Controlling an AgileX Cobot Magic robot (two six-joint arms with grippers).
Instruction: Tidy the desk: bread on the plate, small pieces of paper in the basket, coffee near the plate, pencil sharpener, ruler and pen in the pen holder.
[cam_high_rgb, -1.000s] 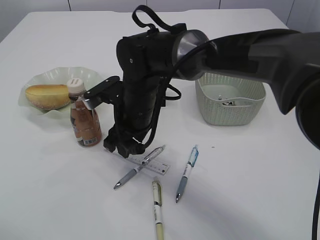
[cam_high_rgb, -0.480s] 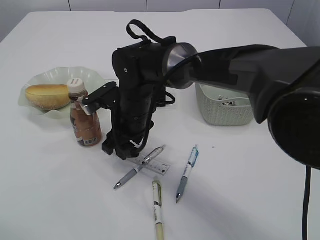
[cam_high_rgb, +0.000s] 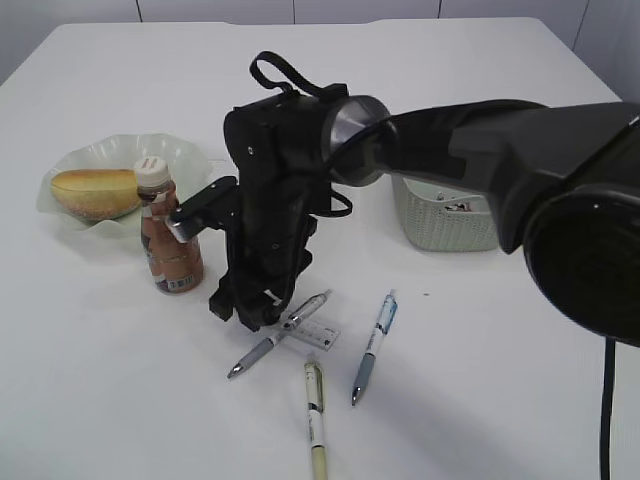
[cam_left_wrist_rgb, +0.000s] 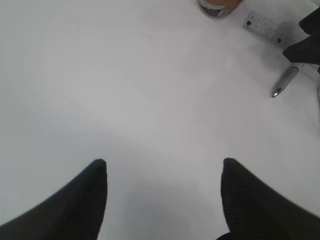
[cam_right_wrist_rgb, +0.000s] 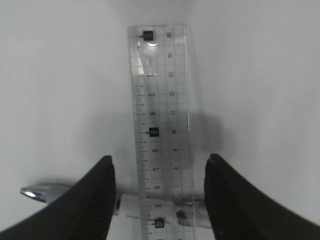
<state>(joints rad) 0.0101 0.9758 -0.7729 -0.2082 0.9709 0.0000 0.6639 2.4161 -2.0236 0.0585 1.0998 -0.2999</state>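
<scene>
White worktop fills all our views, plain and bright. Our right hand hangs low over it with its two dark fingers spread, the clear ruler lying flat between them and running away from the wrist camera; neither finger touches it that we can see. A silver-tipped pen lies crosswise under the ruler's near end, its tip poking out to the left of the fingers.

In the exterior view that same hand sits at the left end of the ruler, covering part of it, and the grey pen crosses the ruler at a slant. Just right of them lies a blue pen, and nearer the camera a yellow-green pen. Left of the hand the coffee stands upright, just beside the plate, and the bread lies on that plate. Behind the right arm the basket sits partly hidden, with small scraps inside.

Our left hand hovers apart over bare worktop, fingers spread wide and holding nothing; at the top of its view we see the base of the coffee, the ruler's end and a pen tip.
</scene>
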